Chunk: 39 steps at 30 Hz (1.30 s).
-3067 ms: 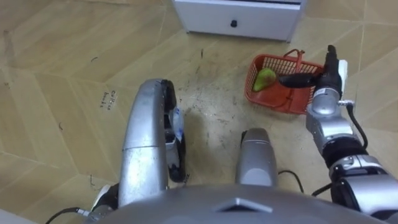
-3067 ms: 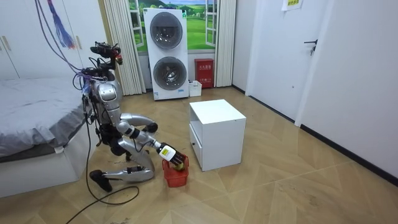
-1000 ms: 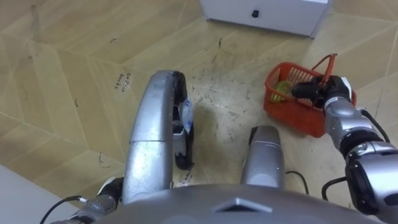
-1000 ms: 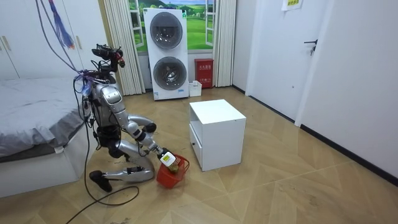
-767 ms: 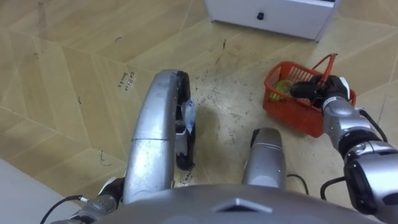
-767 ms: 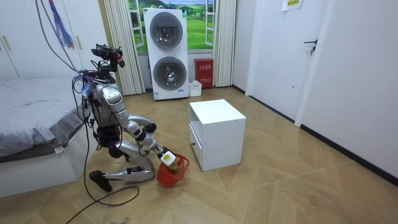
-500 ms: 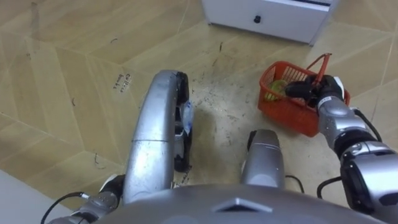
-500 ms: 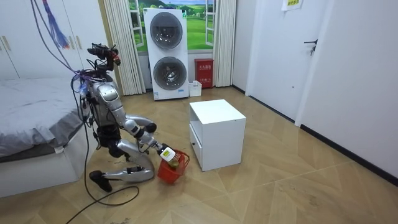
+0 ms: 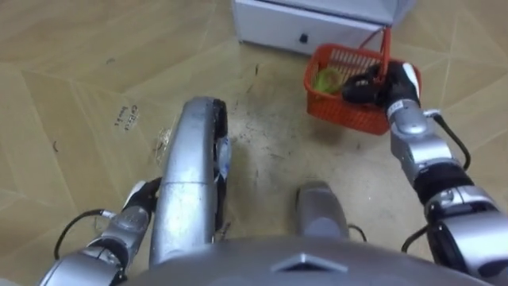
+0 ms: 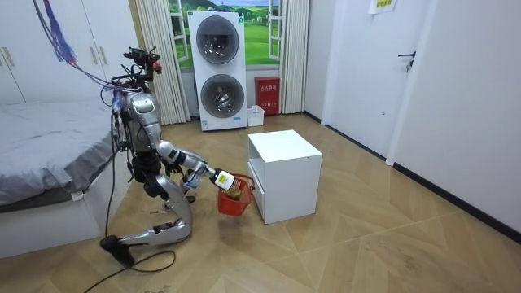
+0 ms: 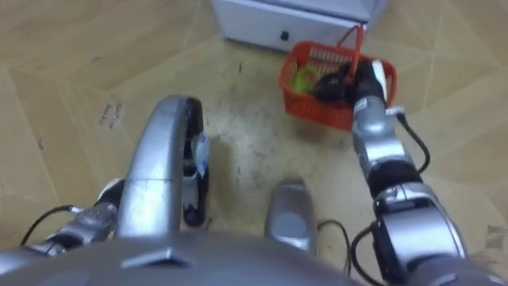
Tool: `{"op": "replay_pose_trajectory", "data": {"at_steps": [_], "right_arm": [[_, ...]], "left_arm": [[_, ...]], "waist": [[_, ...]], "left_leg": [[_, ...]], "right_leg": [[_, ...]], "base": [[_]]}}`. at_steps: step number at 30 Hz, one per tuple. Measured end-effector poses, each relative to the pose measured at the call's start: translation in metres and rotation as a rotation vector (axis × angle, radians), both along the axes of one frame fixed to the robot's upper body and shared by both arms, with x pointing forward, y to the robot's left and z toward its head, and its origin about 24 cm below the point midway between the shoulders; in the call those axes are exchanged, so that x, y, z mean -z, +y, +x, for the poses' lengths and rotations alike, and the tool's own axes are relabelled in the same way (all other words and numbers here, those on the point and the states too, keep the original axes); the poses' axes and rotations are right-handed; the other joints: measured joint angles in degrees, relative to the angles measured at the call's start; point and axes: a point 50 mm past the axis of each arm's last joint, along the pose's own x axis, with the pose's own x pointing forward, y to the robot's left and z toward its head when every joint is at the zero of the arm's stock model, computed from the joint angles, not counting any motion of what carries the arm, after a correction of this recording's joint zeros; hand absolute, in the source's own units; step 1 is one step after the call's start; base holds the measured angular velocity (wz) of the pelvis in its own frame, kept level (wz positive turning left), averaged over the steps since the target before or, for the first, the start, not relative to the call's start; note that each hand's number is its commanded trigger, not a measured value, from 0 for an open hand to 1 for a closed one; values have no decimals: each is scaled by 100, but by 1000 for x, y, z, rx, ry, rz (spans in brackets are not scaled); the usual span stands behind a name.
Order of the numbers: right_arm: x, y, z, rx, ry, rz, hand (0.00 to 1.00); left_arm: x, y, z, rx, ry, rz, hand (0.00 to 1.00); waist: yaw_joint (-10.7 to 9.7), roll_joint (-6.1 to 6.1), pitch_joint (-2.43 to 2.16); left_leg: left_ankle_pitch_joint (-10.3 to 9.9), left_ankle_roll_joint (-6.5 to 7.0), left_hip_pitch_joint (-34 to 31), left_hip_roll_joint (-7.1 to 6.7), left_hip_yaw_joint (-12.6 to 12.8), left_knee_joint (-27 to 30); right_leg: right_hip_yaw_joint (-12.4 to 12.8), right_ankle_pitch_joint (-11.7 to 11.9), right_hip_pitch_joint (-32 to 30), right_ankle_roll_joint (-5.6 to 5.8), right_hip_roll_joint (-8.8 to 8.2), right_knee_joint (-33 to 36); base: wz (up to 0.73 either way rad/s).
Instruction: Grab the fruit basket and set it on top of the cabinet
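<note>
One hand does the work: my right hand [image 9: 379, 87] is curled tight round the red handle [image 9: 386, 48] of the fruit basket [image 9: 345, 115], with the dark fingers [image 9: 359, 86] wrapped over the bar where it crosses the basket's mouth. It sits at about one o'clock from my chest, with the arm reaching well forward.

What has changed in the last second is height. Half a second ago the basket was still down by the floor beside my knee. In the room view it now hangs from my right hand [image 10: 214, 177], and the fruit basket [image 10: 234, 203] is clear of the boards. My trunk has also come up much straighter than it was, with one foot planted in front, knee raised, and the other shin trailing behind on the floor.

The green fruit [image 9: 324, 79] is still inside, toward the basket's nine o'clock side, so the lift has not tipped it out. I cannot tell how level the basket hangs.

Beyond the basket, at twelve o'clock, stands the white cabinet [image 9: 317, 24] with its dark drawer knob [image 9: 302, 37]. The basket's far rim looks near the cabinet front, and I cannot say whether they touch.

My left hand [image 9: 141, 197] is down at seven o'clock by my thigh, idle.

I judge the pick-up nearly done. What remains is to hold the grasp and finish rising without swinging the basket into the cabinet.
</note>
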Motion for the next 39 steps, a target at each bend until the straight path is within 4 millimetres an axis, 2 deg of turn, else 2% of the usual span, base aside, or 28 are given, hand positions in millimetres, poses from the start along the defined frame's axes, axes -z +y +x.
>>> {"op": "replay_pose_trajectory", "data": {"at_steps": [1, 2, 3, 4, 5, 6, 7, 8, 9, 10, 11, 12, 13, 14, 15, 16, 18, 19, 21, 24, 27, 33, 39], "right_arm": [[0, 2, 0, -14, 2, -6, 100], [2, 3, -3, -24, 11, -10, 100], [3, 6, -5, -40, 12, -14, 100], [4, 8, -7, -49, 15, -13, 100], [10, 11, -14, -59, 43, -13, 100], [10, -5, -27, -23, 41, -33, 100], [7, -13, -28, -15, 36, -53, 100], [3, -15, -25, -1, 17, -53, 100], [-2, -9, -25, -21, -6, -47, 100], [-5, -6, -24, -36, -23, -39, 100], [-10, -1, -23, -65, -64, -25, 100], [-12, 2, -26, -99, -94, -33, 100], [-13, 4, -28, -114, -105, -36, 100], [-15, 7, -33, -136, -133, -37, 100], [-18, 8, -41, -144, -157, -27, 100], [-19, 8, -44, -146, -166, -25, 100], [-23, 7, -52, -148, -180, -17, 100], [-24, 7, -54, -150, -177, -14, 100], [-23, 8, -64, -170, -154, 3, 100], [-29, 10, -73, -197, -163, 31, 100], [-43, 13, -70, -223, -221, 44, 100], [-67, 16, -63, -263, -328, 58, 100], [-73, 15, -62, -290, -344, 66, 100]], "left_arm": [[-1, 2, 1, -19, -9, 8, 0], [-1, 3, 1, -31, -12, 9, 0], [-1, 4, -1, -48, -10, 6, 0], [0, 5, -3, -56, -5, 4, 0], [2, 7, -12, -62, 21, 5, 0], [-1, 3, 0, -30, -4, -13, 0], [-2, 0, 6, -22, -27, -25, 0], [-7, 6, 13, -52, -64, -18, 0], [-10, 8, 21, -83, -102, -8, 0], [-11, 8, 23, -95, -113, -3, 0], [-11, 9, 21, -106, -116, 5, 0], [-10, 13, 15, -125, -109, 17, 0], [-10, 15, 12, -131, -106, 30, 0], [-9, 22, 5, -140, -94, 54, 0], [-10, 30, -1, -150, -84, 76, 0], [-11, 33, -2, -152, -84, 86, 0], [-12, 36, -10, -167, -91, 98, 0], [-11, 35, -14, -169, -88, 93, 0], [-8, 31, -31, -167, -65, 78, 0], [-5, 32, -47, -174, -23, 75, 0], [-2, 31, -60, -177, 14, 66, 0], [-2, 30, -59, -155, 17, 67, 0], [-2, 30, -60, -138, 25, 60, 0]], "waist": [[32, 18, -6], [-6, 70, -19], [18, 104, -14], [50, 121, 10], [143, 144, 113], [112, 56, 25], [87, 146, -75], [242, 93, -85], [280, 99, -85], [294, 93, -82], [286, 86, -78], [300, 74, -74], [292, 71, -70], [288, 76, -70], [229, 10, -94], [220, -5, -102], [167, -54, -91], [157, -57, -90], [135, -33, -99], [148, 36, -93], [148, 69, -88], [144, 140, -123], [139, 131, -131]], "left_leg": [[3, 0, 81, 110, -47, -129], [50, 34, 212, 220, -97, -310], [268, 193, 358, 456, -92, -456], [523, 338, 401, 562, -84, -422], [990, 532, 317, 654, 44, -354], [825, 727, 227, 257, 894, -1443], [935, 1015, 250, 223, 1223, -2149], [963, 1129, 325, 371, 1279, -2399], [1075, 1122, 516, 432, 1266, -2883], [1182, 1078, 699, 434, 1253, -3188], [1423, 980, 1212, 438, 1253, -3908], [1707, 814, 1770, 451, 1195, -4659], [1870, 727, 2049, 458, 1121, -5015], [2194, 525, 2507, 454, 917, -5685], [2501, 383, 2845, 445, 859, -6267], [2635, 324, 2962, 482, 856, -6467], [3103, 164, 3234, 660, 849, -7170], [3198, 132, 3293, 685, 848, -7295], [3493, 10, 3535, 837, 857, -7745], [3753, -66, 3708, 1016, 868, -8067], [3931, -128, 3983, 1056, 891, -8373], [4051, -149, 4212, 1051, 895, -8562], [4053, -143, 4419, 1047, 961, -8659]], "right_leg": [[30, -42, 55, 90, 6, -338], [0, -58, 109, 131, 45, -743], [-16, -43, 127, 160, 116, -1221], [-26, -23, 203, 196, 126, -1496], [-87, 39, 543, 324, 121, -2122], [-186, 189, 900, 525, -79, -2796], [-197, 267, 961, 528, -113, -3065], [-374, 291, 920, 461, -214, -3500], [-556, 279, 784, 314, -227, -3934], [-607, 261, 695, 297, -247, -4152], [-760, 251, 568, 310, -279, -4657], [-926, 254, 495, 301, -266, -5306], [-1033, 244, 488, 277, -245, -5695], [-1315, 271, 573, 256, -149, -6523], [-1596, 474, 843, 285, -22, -7230], [-1690, 543, 952, 291, 29, -7510], [-1926, 676, 1273, 247, 265, -8424], [-1931, 692, 1323, 217, 308, -8554], [-2020, 830, 1425, 28, 461, -8800], [-2203, 946, 1563, -150, 652, -8970], [-2235, 1010, 1731, -230, 717, -9073], [-2302, 1026, 1901, -257, 735, -9090], [-2316, 1149, 2125, -209, 731, -9318]], "base": [[-61], [-80], [-71], [-96], [-22], [10], [37], [-13], [-38], [-51], [-78], [-83], [-83], [-54], [-41], [-20], [-9], [-8], [-12], [5], [-1], [2], [-3]]}}
